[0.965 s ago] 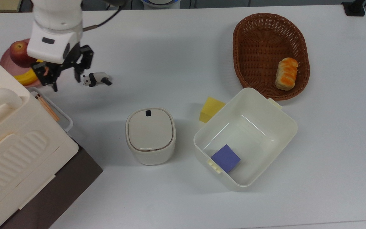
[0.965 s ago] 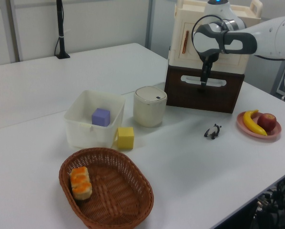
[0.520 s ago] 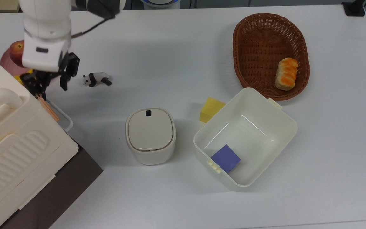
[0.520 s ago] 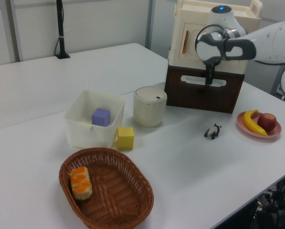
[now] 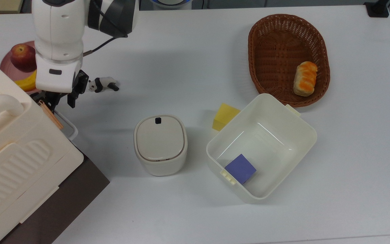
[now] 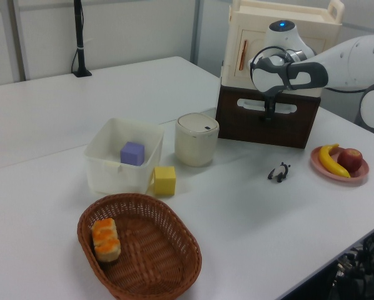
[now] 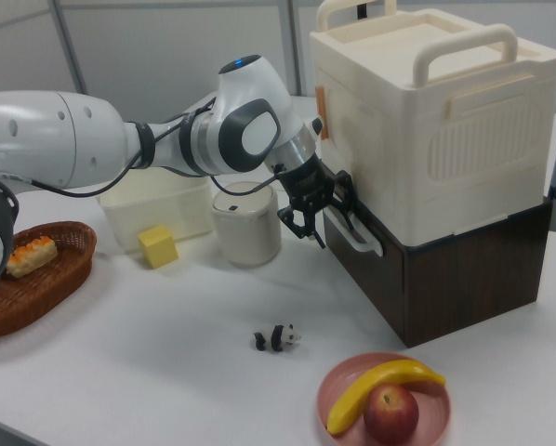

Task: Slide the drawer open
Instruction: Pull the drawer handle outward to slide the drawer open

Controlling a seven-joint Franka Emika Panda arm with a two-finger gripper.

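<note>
The drawer (image 6: 281,128) is the dark brown panel under the ribbed cream case (image 5: 8,152), and it looks shut flush with its cabinet. Its white loop handle (image 5: 69,128) sticks out from the front and also shows in the right view (image 7: 360,242). My gripper (image 5: 59,101) hangs open at the handle's middle, one finger on each side of the loop. In the right view the gripper (image 7: 317,216) points down at the handle, close against the drawer front (image 7: 366,279). I cannot tell whether the fingers touch the handle.
A toy panda (image 5: 102,84) lies just to the top view's right of my gripper. A pink plate (image 5: 5,66) with an apple and a banana sits behind it. A lidded cream pot (image 5: 160,144), yellow cube (image 5: 225,116), cream bin (image 5: 296,118) and wicker basket (image 5: 254,67) lie further right.
My gripper has come down from in front of the fruit plate toward the drawer's front. It now sits around the white handle. The drawer has not moved.
</note>
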